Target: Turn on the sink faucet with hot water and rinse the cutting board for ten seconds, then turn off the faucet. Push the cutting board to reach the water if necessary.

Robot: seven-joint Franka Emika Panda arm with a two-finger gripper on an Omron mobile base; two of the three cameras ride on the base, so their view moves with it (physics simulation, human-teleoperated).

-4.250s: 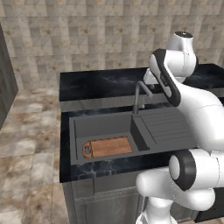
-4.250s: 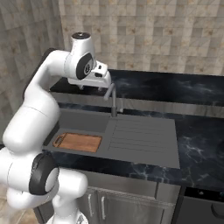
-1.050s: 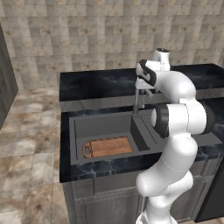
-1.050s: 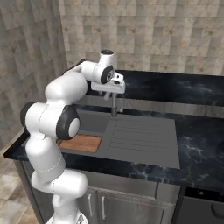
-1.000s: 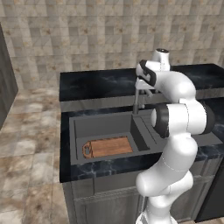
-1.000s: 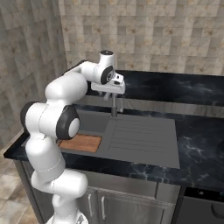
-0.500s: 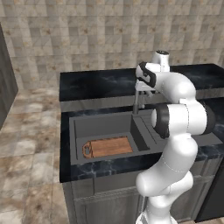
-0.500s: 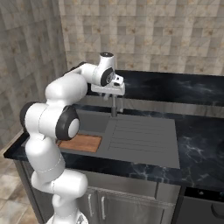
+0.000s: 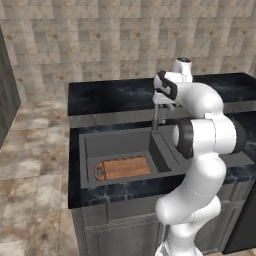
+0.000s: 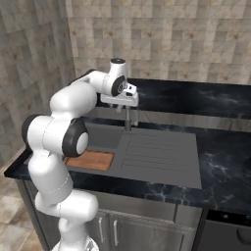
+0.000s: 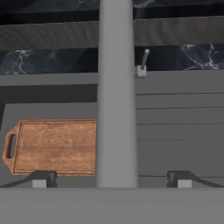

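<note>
The sink faucet (image 9: pixel 156 118) stands behind the sink (image 9: pixel 116 143); no water runs from it. In the hand view its spout (image 11: pixel 116 87) is a broad grey band up the middle, with the small lever (image 11: pixel 143 60) upright just right of it. My gripper (image 11: pixel 111 179) is open, one fingertip (image 11: pixel 41 179) on each side of the spout and well apart from it. From the base views the gripper (image 10: pixel 125 104) hovers just above the faucet (image 10: pixel 128 118). The cutting board (image 9: pixel 125 167) lies flat in the basin's front left, handle hole to the left (image 11: pixel 54 146).
A ribbed drainboard (image 10: pixel 159 152) lies right of the basin. Black marbled counter (image 10: pixel 220 162) surrounds the sink, with a raised back ledge (image 9: pixel 110 100) behind the faucet. Tiled wall beyond. My own arm arcs over the sink's right side.
Since 4.2 s ago the arm has swung forward and brought the hand over the faucet. Over the last second it has barely moved. The cutting board has stayed put.
</note>
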